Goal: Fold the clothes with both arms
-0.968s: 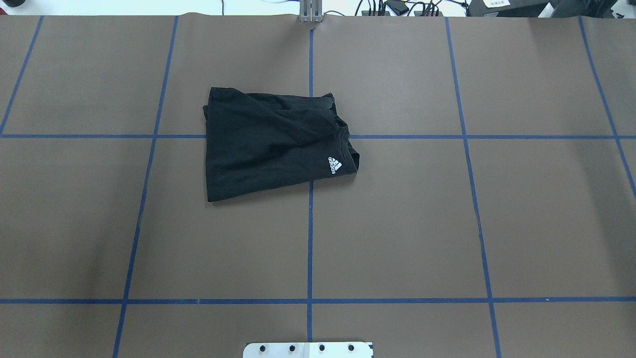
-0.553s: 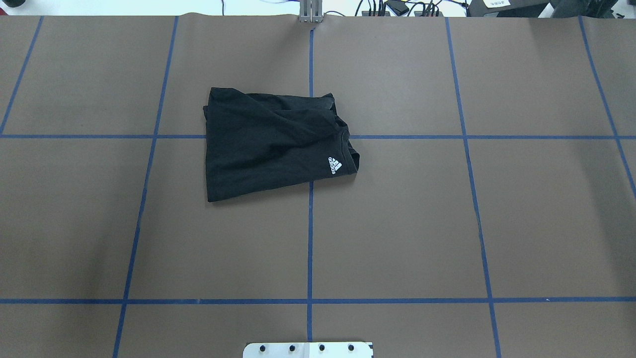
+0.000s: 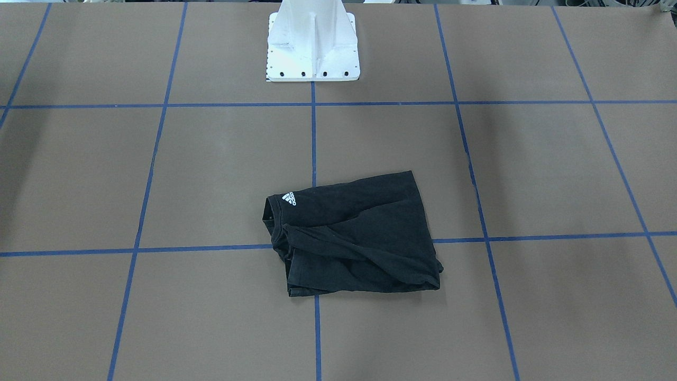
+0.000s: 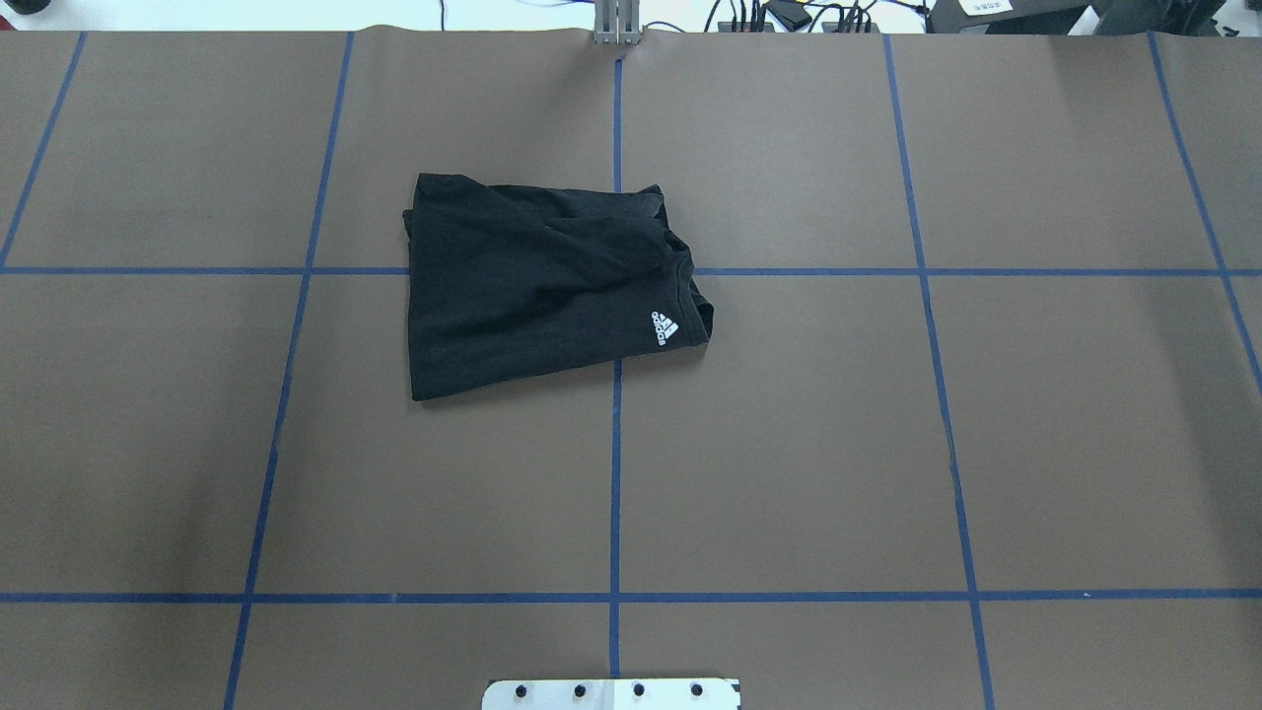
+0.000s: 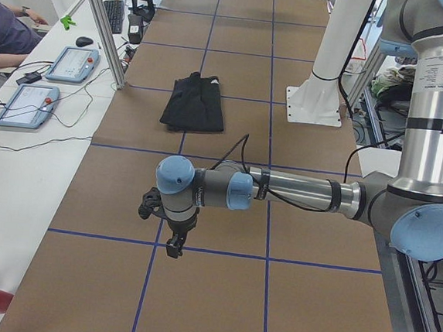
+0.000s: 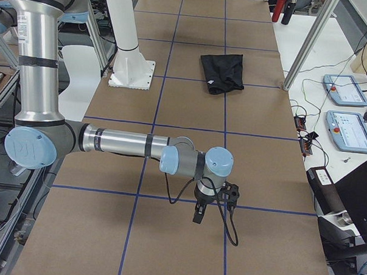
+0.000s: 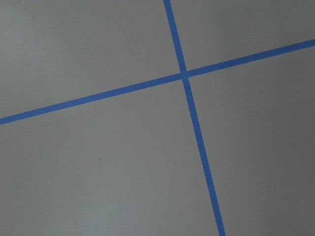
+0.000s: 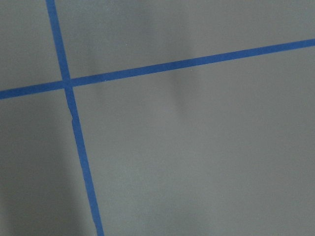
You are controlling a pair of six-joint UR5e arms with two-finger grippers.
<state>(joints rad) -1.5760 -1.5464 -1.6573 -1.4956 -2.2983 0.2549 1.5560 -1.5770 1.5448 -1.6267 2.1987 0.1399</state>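
Observation:
The clothes are one black T-shirt, folded into a rumpled rectangle just left of the table's centre line, with a small white logo at its near right corner. It also shows in the front-facing view and far off in both side views. Nothing touches it. My left gripper hangs over bare table, far from the shirt. My right gripper hangs likewise at the other end. Both show only in side views, so I cannot tell whether they are open or shut. The wrist views show only brown table and blue tape.
The white pedestal stands at the robot's edge of the brown, blue-taped table. Control tablets, cables and a person's sleeve lie along the far side bench. Metal posts rise at that edge.

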